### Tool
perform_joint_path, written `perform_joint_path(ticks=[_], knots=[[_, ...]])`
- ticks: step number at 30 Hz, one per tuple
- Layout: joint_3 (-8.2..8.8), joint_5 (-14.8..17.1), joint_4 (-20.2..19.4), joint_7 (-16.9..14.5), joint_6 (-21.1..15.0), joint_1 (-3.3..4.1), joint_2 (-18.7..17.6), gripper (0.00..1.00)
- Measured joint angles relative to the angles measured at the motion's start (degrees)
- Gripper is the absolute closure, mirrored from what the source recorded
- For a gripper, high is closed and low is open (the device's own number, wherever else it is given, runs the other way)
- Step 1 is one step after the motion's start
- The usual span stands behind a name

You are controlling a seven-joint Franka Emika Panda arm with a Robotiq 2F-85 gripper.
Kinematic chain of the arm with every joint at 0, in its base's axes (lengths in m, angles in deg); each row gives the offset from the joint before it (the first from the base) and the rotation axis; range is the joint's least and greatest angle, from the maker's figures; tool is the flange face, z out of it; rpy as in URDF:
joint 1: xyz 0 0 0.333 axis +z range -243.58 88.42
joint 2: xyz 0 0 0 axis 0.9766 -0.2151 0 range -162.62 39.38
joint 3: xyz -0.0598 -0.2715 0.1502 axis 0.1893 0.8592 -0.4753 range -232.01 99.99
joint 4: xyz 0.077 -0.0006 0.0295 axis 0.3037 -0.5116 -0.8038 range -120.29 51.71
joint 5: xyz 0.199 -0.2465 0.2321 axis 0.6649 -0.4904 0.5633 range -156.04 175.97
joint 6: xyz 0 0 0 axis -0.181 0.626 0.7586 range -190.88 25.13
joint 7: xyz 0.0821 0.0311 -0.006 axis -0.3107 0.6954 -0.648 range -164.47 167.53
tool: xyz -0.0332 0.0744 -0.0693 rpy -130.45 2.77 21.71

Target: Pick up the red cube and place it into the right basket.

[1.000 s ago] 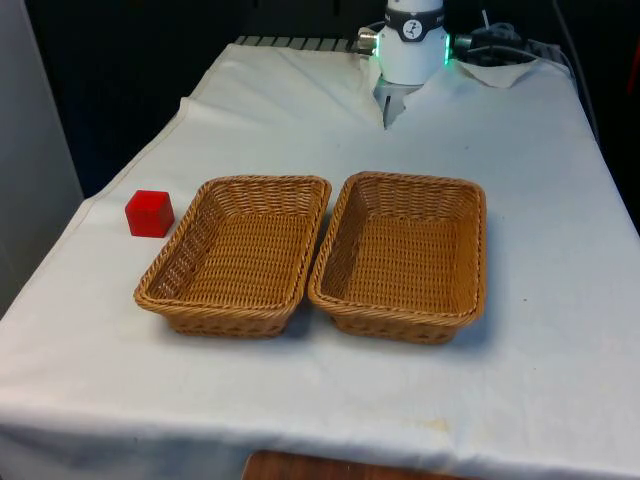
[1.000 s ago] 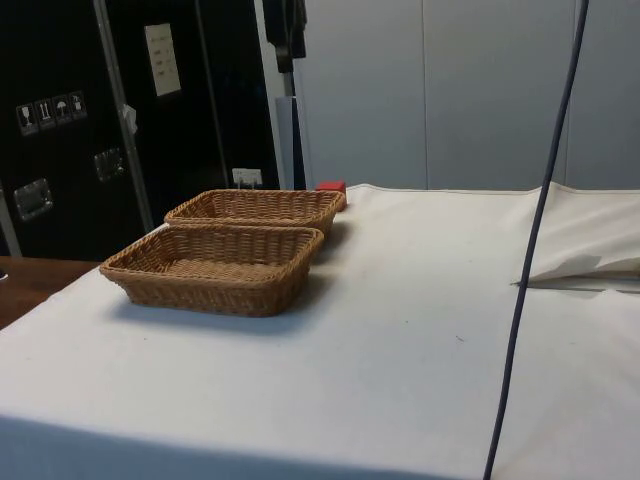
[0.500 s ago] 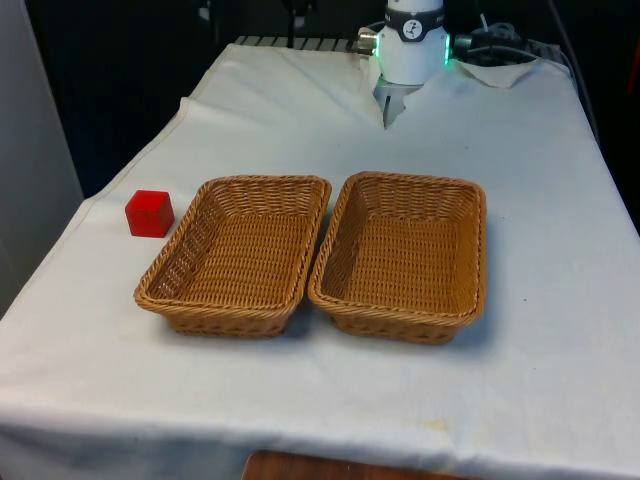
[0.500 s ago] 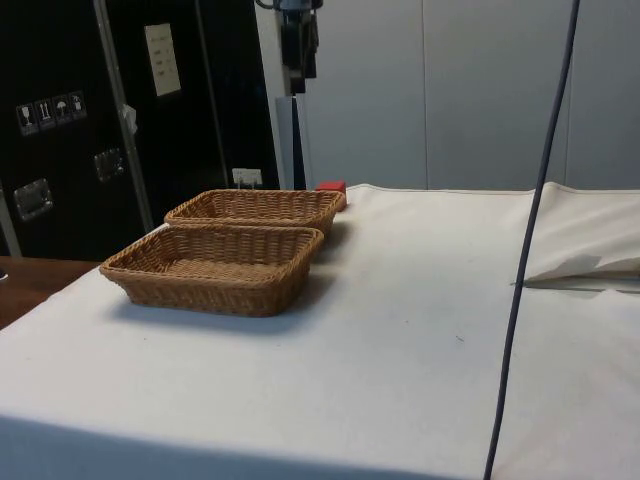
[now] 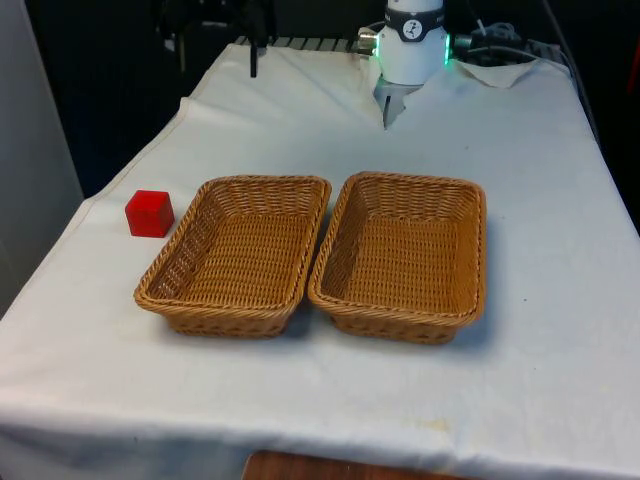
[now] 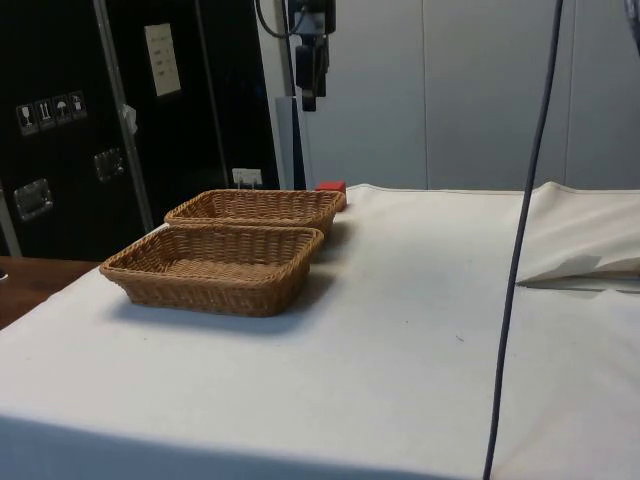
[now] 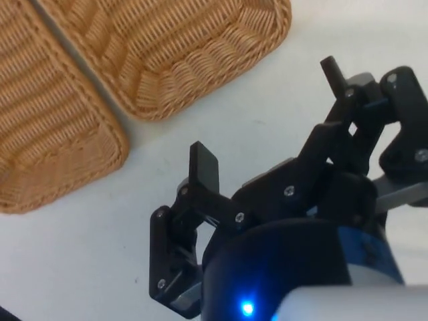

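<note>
The end effector (image 5: 218, 62) is coming down into the front view near the counter's (image 5: 560, 250) far corner on that view's left, lower than half a second ago. There the red cube (image 5: 149, 213) is sitting on the cloth just beside the left basket (image 5: 240, 253), with the right basket (image 5: 404, 253) next to it. In the side view, the end effector (image 6: 309, 95) is hanging high above the cube (image 6: 331, 186). In the wrist view, the fingers (image 7: 204, 170) are standing wide apart, gripping nothing, above bare cloth near both baskets.
</note>
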Motion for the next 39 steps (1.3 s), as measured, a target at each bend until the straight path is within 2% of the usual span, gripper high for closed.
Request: perform_joint_path(ticks=[11, 18, 20, 27, 29, 31, 36, 39], knots=[[1.6, 3.4, 2.1, -2.0, 0.0, -0.74, -5.2, 0.0], [2.86, 8.1, 4.2, -4.9, -0.1, -1.49, -10.2, 0.0], [2.86, 8.1, 4.2, -4.9, -0.1, -1.49, -10.2, 0.0], [4.47, 14.5, 7.0, -9.2, 0.0, -2.46, -15.6, 0.0], [4.7, 15.2, 7.3, -9.8, 0.0, -2.58, -16.2, 0.0], [5.21, 17.5, 8.5, -11.5, 0.2, -3.04, -18.0, 0.0], [5.84, 20.2, 10.5, -13.3, 0.7, -3.67, -20.6, 0.0], [6.07, 21.0, 11.1, -13.8, 0.8, -3.78, -21.4, 0.0]])
